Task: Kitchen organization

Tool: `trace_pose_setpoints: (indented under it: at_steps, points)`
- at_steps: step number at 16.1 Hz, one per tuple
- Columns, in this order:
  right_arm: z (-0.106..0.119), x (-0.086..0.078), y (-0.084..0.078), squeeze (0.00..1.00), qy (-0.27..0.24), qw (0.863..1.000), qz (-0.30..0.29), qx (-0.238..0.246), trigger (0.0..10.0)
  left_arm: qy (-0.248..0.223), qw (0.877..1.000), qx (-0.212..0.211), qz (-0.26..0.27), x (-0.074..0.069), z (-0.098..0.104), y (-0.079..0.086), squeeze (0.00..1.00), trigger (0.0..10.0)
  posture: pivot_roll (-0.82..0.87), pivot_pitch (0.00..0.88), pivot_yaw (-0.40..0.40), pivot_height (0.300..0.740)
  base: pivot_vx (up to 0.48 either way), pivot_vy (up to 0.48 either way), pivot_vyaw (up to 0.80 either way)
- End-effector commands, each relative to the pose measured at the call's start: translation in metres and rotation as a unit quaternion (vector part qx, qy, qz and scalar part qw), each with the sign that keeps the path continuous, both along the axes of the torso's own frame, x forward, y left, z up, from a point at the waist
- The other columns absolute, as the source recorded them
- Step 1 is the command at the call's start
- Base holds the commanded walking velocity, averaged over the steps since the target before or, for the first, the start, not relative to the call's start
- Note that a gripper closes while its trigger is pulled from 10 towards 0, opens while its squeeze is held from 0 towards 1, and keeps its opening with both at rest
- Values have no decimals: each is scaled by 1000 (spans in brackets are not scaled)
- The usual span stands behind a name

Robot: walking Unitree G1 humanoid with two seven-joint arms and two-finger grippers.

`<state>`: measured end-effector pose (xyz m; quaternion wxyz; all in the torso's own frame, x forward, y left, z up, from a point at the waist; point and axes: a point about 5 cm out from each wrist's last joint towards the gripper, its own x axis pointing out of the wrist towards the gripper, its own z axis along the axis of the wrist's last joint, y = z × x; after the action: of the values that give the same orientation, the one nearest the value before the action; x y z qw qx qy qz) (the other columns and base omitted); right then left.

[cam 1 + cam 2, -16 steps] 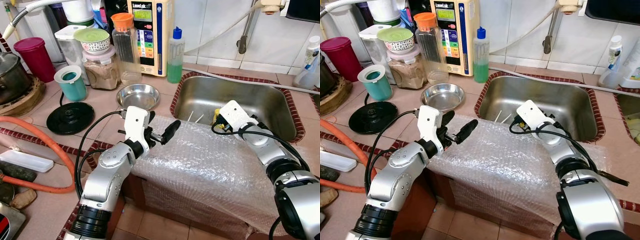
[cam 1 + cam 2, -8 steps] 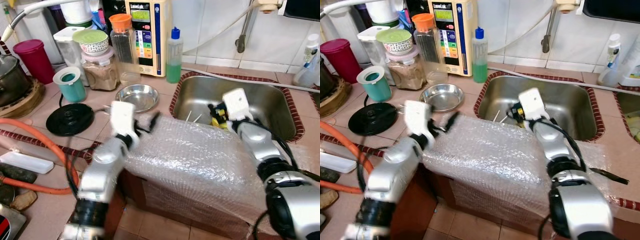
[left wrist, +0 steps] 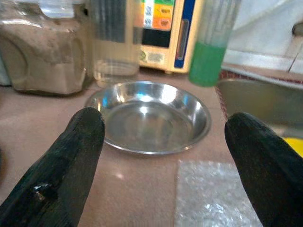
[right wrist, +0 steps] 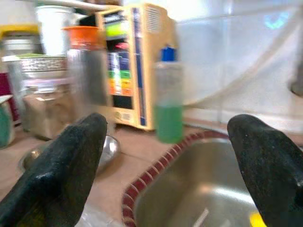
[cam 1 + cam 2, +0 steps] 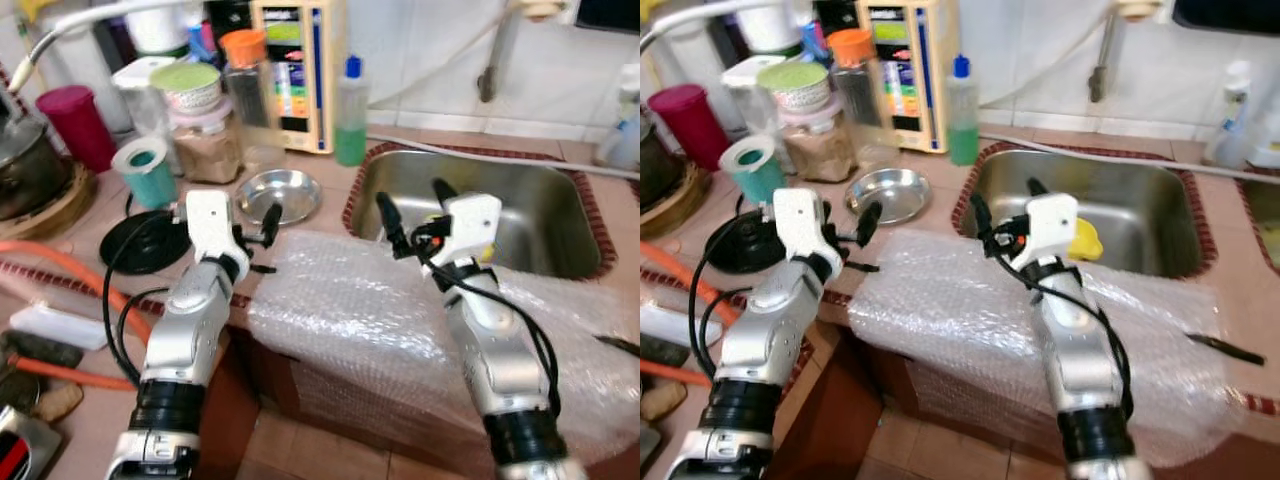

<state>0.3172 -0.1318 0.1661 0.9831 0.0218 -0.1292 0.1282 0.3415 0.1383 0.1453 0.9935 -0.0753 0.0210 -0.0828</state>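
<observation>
The left gripper (image 3: pixel 161 156) is held with its two fingers (image 3: pixel 61 165) spread wide and nothing between them, just above the counter (image 5: pixel 330 185). Seen along those fingers, a steel bowl (image 3: pixel 154 116) lies framed in the gap, untouched, with a bare strip of counter between it and the fingertips. In the head views the same gripper (image 5: pixel 262 228) is placed at the near rim of the bowl (image 5: pixel 278 193), beside the left edge of a sheet of bubble wrap (image 5: pixel 400 320) that is draped over the counter's front edge.

The right gripper (image 5: pixel 410 205) is likewise spread wide and empty, raised over the near left corner of the sink (image 5: pixel 560 215), above the wrap's far edge. Its fingers (image 4: pixel 61 170) are seen pointed toward the back wall, where a bottle of green soap (image 4: pixel 169 101) stands at the sink's far left corner beside a cream appliance (image 4: pixel 130 66).

A yellow object (image 5: pixel 1083 240) is seen in the sink behind the right wrist; what it is cannot be told.

Behind the bowl, a clear jar with an orange lid (image 5: pixel 243 85) and a jar of brown powder (image 5: pixel 205 150) are lined up along the back of the counter. A teal cup (image 5: pixel 143 168) and a black round base (image 5: pixel 150 240) are set toward the left edge, with an orange hose (image 5: pixel 60 265) crossing the front left.
</observation>
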Motion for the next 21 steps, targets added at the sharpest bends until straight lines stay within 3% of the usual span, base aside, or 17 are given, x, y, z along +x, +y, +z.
trace_pose_setpoints:
  at_steps: [1,2,3,7,8,9,10,13,16,21]
  points:
    - [1,-4,-6,220,8,1000,-18,15,10000,5,1000,5,27,2,-3,8,0,10000,-7,0,143,740,0,0,-712]
    - [2,-8,-7,12,18,1000,-20,17,10000,3,999,4,46,5,-1,11,0,10000,-11,0,143,740,0,0,-719]
    - [3,-11,-8,0,23,999,-21,20,10000,4,998,-6,56,8,0,12,0,10000,-11,0,143,740,0,0,-719]
    - [13,-15,-5,0,23,999,-17,16,10000,13,995,-25,101,13,-1,17,0,10000,-12,0,131,740,0,0,0]
    - [14,-17,-2,0,26,999,-15,16,10000,23,993,-37,111,14,-4,19,0,10000,-13,0,127,740,0,0,0]
    - [14,-19,1,0,30,999,-11,18,10000,42,991,-77,105,15,-8,13,0,10000,-15,0,123,740,0,0,0]
    - [15,-20,2,0,33,999,-9,19,10000,42,990,-76,112,16,-8,13,0,10000,-15,0,123,740,0,0,0]
    - [22,-27,8,0,31,999,9,18,10000,83,972,-140,167,23,-18,18,0,10000,-75,0,114,740,0,0,0]
    - [27,-33,7,0,31,999,12,8,10000,124,954,-178,205,35,-23,20,0,10000,-104,0,120,740,0,0,0]
    - [30,-39,11,0,31,999,9,14,10000,134,948,-206,204,48,-12,19,0,10000,-108,0,167,740,0,0,0]
